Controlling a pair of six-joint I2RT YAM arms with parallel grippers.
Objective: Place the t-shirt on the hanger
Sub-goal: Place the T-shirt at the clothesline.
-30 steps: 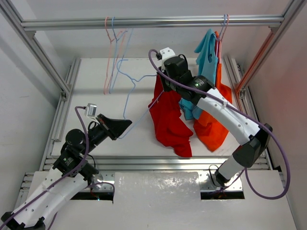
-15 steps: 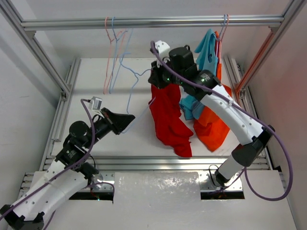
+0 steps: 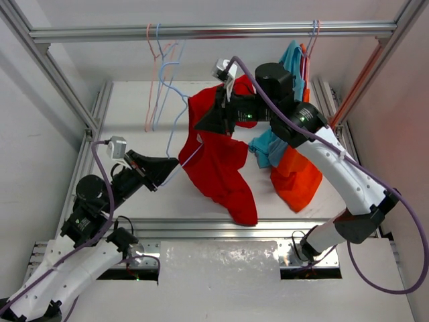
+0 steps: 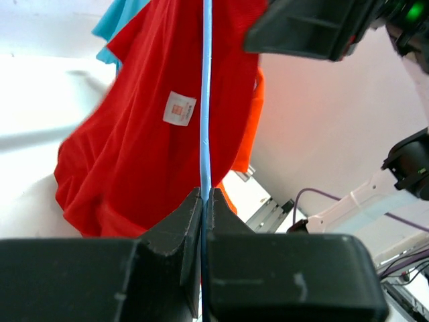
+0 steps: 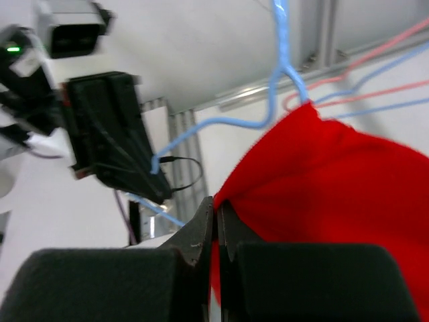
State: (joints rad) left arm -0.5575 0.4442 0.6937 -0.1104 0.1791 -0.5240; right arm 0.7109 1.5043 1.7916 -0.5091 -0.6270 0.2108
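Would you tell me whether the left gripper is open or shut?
Shut: the left gripper pinches the light-blue hanger wire.

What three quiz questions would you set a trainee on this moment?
1. True or false: the left fingers pinch the hanger wire.
2. The right fingers hold: A) the t-shirt B) the hanger C) nothing.
3. Fill in: beside the t-shirt hang an orange shirt and a light ___ one.
Key: 1 true; 2 A; 3 blue, the blue shirt.
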